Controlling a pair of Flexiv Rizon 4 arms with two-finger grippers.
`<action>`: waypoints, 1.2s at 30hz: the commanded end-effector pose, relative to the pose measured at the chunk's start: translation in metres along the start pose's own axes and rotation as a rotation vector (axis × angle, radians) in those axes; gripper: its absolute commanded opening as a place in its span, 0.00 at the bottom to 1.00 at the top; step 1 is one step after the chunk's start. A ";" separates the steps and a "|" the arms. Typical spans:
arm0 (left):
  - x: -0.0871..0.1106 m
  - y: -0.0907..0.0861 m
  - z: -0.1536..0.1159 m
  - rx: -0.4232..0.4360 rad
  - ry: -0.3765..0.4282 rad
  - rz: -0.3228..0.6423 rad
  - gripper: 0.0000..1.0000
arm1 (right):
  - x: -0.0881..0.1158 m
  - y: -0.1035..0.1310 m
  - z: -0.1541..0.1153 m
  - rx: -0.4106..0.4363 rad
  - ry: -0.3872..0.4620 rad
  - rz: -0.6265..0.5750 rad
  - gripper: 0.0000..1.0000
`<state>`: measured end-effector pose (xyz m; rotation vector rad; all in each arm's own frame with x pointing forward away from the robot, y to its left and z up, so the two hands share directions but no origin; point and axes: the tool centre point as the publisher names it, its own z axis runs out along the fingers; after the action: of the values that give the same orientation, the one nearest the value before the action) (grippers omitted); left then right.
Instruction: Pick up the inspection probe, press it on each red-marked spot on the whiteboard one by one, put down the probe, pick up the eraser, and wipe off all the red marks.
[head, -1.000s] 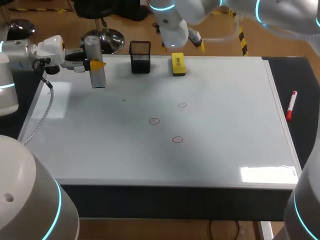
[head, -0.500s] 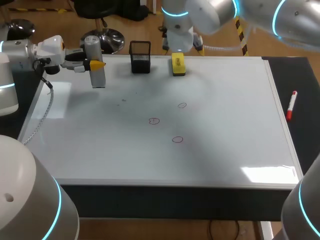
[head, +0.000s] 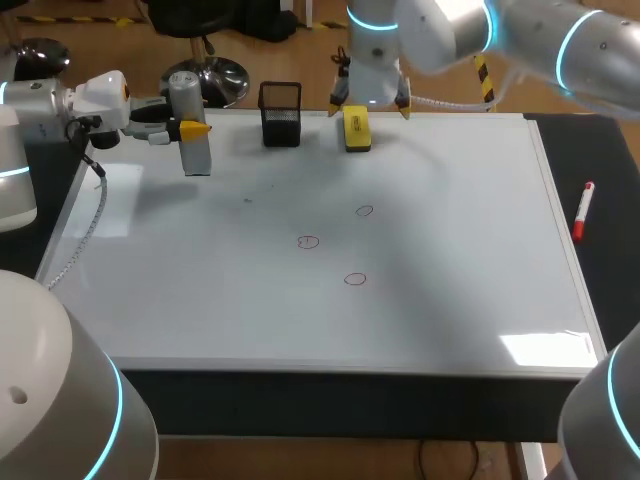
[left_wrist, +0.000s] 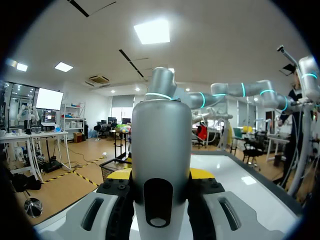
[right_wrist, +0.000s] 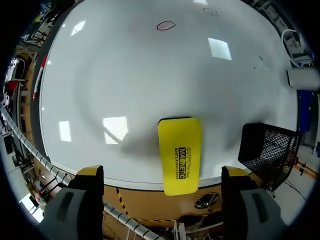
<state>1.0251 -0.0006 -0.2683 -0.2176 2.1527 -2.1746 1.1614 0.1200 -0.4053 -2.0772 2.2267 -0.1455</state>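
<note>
**Right gripper (right_wrist: 162, 172) open over eraser (right_wrist: 180, 155) at board rim; left gripper (head: 192, 131) clamped on probe (head: 185, 98)**

Between the right fingers, spread wide: the eraser, gap on each side, neither yellow tip touching it. Flat on the whiteboard (head: 420, 300), right at the far rim. Just off one finger's side: black mesh cup (head: 280, 114), near the eraser but apart, so tight there. Off the other finger's side: bare board along the rim. Ahead of the fingers: wide bare board, then three red marks (head: 308, 241) mid-board, well apart from the gripper, small rings loosely clustered. Farther out, past the board's side edge on the dark table strip (head: 600, 150): red marker (head: 582, 210).

Left fingers pressed on the probe from both sides, near the board's far corner, on the cup's other side and well apart from the eraser. Open board ahead. Lower end well clear of the surface; not touching it.

Eraser: yellow top, rounded corners, black print down the middle, long axis in line with the fingers. Probe: plain grey cylinder, upright, rounded top, dark slot with a round hole low on the face toward the wrist.
</note>
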 end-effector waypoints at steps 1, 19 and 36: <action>0.000 -0.001 0.000 0.000 0.001 0.001 0.00 | -0.005 -0.017 0.008 -0.028 0.004 -0.016 1.00; 0.000 -0.001 0.000 0.000 0.001 0.001 0.00 | -0.021 -0.023 0.033 -0.072 -0.046 -0.058 1.00; 0.000 -0.001 0.000 0.000 0.001 0.001 0.00 | -0.026 -0.016 0.041 -0.092 -0.039 -0.085 0.46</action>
<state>1.0251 -0.0007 -0.2684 -0.2176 2.1527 -2.1748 1.1859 0.1448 -0.4363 -2.1947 2.1646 -0.0084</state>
